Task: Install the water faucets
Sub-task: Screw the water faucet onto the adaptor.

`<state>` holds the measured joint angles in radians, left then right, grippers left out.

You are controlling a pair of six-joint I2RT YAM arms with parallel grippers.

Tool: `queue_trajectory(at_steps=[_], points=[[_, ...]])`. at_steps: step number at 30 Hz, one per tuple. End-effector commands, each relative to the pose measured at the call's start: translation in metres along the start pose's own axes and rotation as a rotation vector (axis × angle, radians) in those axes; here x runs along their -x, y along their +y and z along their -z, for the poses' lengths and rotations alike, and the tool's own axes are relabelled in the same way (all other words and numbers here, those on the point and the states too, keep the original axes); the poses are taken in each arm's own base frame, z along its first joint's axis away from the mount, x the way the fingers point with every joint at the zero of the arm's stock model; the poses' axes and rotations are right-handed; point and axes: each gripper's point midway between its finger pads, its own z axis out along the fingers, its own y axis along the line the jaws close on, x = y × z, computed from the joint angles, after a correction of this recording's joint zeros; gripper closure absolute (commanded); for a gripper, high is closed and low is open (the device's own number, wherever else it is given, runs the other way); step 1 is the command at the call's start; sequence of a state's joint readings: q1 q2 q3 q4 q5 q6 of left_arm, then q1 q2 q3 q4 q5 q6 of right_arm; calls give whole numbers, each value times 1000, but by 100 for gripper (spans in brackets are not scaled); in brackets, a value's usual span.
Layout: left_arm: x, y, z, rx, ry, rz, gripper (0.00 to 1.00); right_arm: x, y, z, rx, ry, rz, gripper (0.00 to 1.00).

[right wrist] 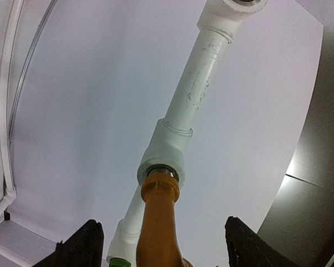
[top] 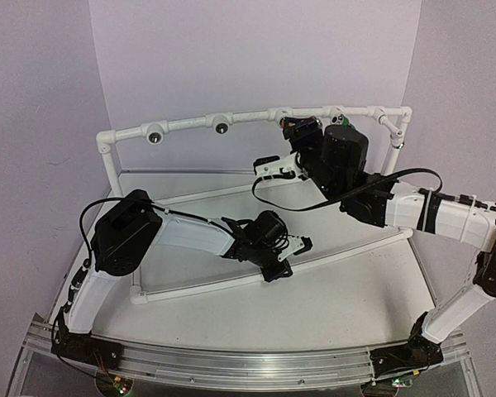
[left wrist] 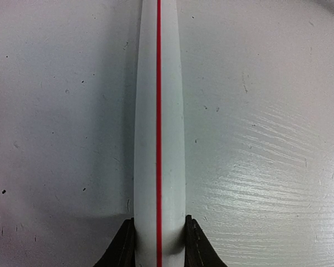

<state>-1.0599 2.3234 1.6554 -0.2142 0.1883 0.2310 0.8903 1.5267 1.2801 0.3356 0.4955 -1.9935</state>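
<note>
Right wrist view: yellow-orange faucet (right wrist: 158, 222) runs off the bottom edge, handle unseen. Its threaded end is mostly buried in a socket of the white pipe frame (right wrist: 196, 83). Green faucet (right wrist: 118, 261), lower on the same rail, is only a sliver.

Right end effector (right wrist: 162, 222): finger bases cut off. In the top view the wrist housing (top: 344, 153) hides its fingers at the frame's top rail.

Left wrist view: left end effector (left wrist: 158, 222) shows tips only, pressed against the frame's red-striped rail.
</note>
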Motion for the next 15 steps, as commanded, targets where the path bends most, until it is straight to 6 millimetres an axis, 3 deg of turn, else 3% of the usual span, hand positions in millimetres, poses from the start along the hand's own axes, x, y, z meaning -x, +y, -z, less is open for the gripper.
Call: queue_trajectory(at_steps=[1, 15], points=[[-115, -66, -18, -251, 344, 42, 100, -12, -30, -6, -101, 26, -38, 31], [-114, -67, -17, -257, 342, 44, 100, -12, -19, -20, -121, 55, -24, 55]])
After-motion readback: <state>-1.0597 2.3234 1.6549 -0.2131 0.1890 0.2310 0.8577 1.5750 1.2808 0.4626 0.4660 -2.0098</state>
